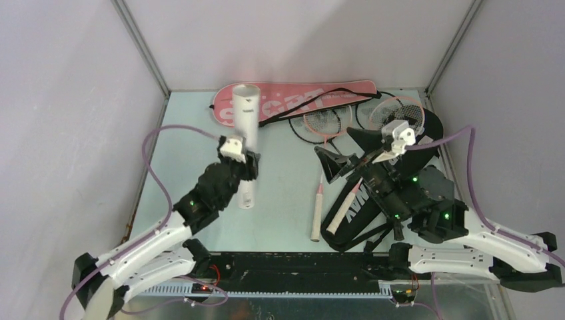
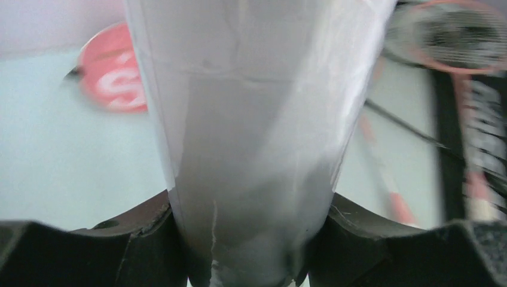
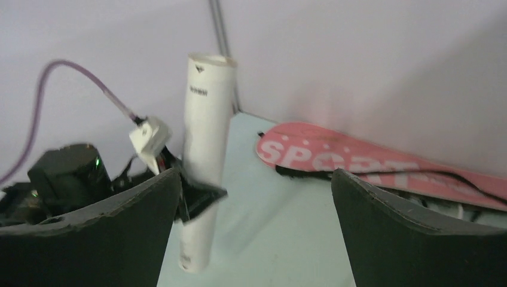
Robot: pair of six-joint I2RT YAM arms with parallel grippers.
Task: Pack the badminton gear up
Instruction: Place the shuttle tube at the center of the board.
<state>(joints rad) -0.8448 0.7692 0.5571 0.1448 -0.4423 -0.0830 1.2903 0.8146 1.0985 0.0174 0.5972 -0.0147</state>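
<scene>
While left end effector clamps upright tube, right end effector — spread wide.

The tube stands before the SPORT bag, left of the rackets.

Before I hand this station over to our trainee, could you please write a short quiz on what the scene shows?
1. True or false: the left hand is closed on the white tube.
2. Pick one: the pink bag is A) lying flat at the far edge of the table; B) standing upright in the middle; C) hanging from a wall.
3. Fill in the blank: the right hand is ____ and holds nothing.

Key: 1 true; 2 A; 3 open.
</scene>
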